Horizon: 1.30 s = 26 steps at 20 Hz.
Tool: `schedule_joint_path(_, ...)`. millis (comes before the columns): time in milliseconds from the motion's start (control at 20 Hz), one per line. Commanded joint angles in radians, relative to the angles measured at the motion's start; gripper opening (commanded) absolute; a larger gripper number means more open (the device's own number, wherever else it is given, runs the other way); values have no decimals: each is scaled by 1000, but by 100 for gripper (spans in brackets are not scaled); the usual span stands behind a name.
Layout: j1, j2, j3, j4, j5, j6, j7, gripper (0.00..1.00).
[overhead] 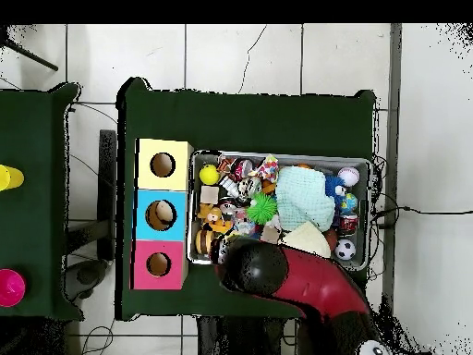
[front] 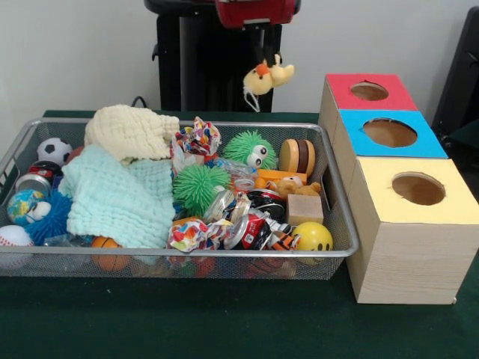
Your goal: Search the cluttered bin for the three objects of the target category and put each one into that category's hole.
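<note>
From the front: hung above the bin's far rim, the gripper [front: 263, 51], dark and narrow under the red arm [front: 254, 10], clamped on a soft yellow plush duck [front: 268, 76] with an orange beak, a pale cord looping below it. Lay beneath, a silver wire-mesh bin [front: 338, 224] heaped with clutter: a nubbly cream cloth [front: 131, 131] over a waffle-knit mint cloth [front: 120, 198], two spiky green balls [front: 197, 187], one with googly eyes [front: 251, 148], crinkled foil wrappers [front: 196, 139], a smooth yellow ball [front: 313, 237], a plain wooden cube [front: 304, 209], a small soccer ball [front: 54, 149]. Stood just right of the bin, three wooden boxes in a row, each with a round hole on top: red [front: 368, 91], blue [front: 389, 133], yellow [front: 418, 188]. From overhead: covered the middle of the bin's lower edge, the arm's rounded black joint [overhead: 261, 268] and glossy red shell, gripper and duck hidden beneath. Sat left of the bin [overhead: 369, 185], the boxes, yellow [overhead: 163, 165] topmost, blue [overhead: 161, 214] between, red [overhead: 158, 264] lowest, on dark green felt [overhead: 249, 120].
</note>
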Motion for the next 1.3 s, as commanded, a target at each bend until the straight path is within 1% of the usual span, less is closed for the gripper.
schedule_joint_path(50,88,11,-1,31,81,-10,268,0)
schedule_joint_path(250,180,2,-58,9,100,15,344,0)
schedule_joint_path(500,303,32,-130,-35,119,20,426,0)
schedule_joint_path(700,372,48,-164,-60,137,28,469,0)
schedule_joint_path(800,394,45,-172,-74,147,54,486,0)
schedule_joint_path(900,398,33,-170,-75,162,96,491,0)
schedule_joint_path(950,388,25,-161,-76,175,137,487,0)
schedule_joint_path(1050,352,7,-131,-52,209,197,458,0)
schedule_joint_path(1200,315,-3,-113,-44,218,290,422,0)
schedule_joint_path(1300,294,2,-113,-54,211,351,400,0)
